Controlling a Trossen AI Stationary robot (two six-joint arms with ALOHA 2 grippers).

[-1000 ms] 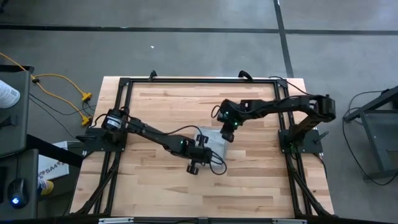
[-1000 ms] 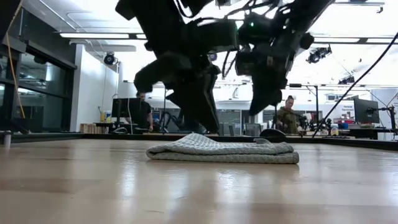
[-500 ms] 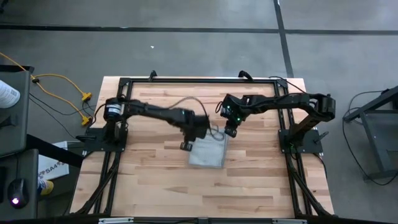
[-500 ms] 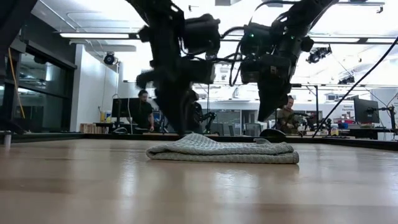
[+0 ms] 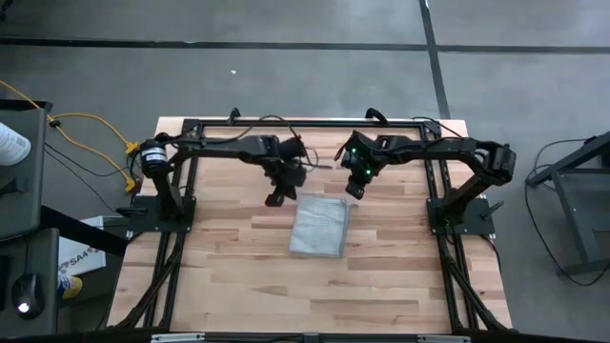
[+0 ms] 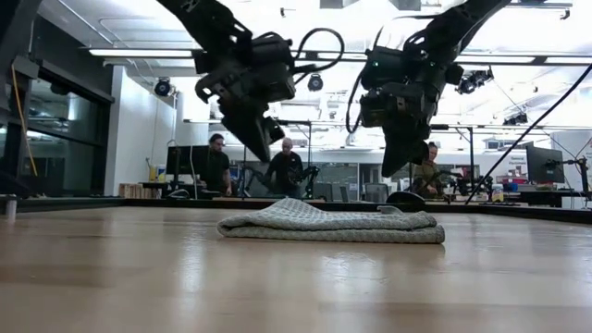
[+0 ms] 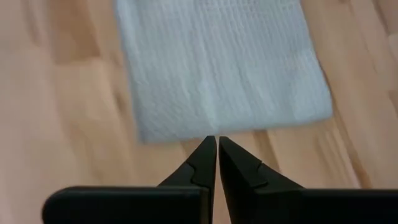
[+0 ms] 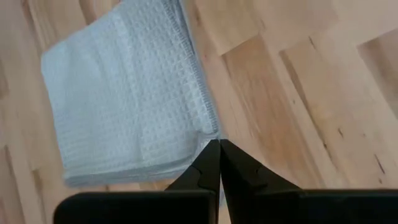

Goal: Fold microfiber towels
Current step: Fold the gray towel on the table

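Note:
The light grey-blue towel (image 5: 319, 226) lies folded into a small flat rectangle in the middle of the wooden table; it also shows in the low view (image 6: 331, 225), the left wrist view (image 7: 221, 68) and the right wrist view (image 8: 124, 99). My left gripper (image 5: 276, 198) is shut and empty, raised above the table just beyond the towel's far left corner. My right gripper (image 5: 354, 191) is shut and empty, raised above the table past the towel's far right corner. Both hang well above the towel in the low view, the left gripper (image 6: 256, 148) and the right gripper (image 6: 400, 166).
A black metal frame (image 5: 305, 124) runs along the table's far edge and down both sides. Bare wood lies all around the towel, most of it toward the near edge. In the low view, people (image 6: 215, 165) stand in the room behind the table.
My left gripper has risen from the towel's near left side and swung toward the table's far edge, ending raised beyond the towel's far left corner. My right gripper has drawn back slightly toward the far edge. The folded towel has stayed flat where it lies.

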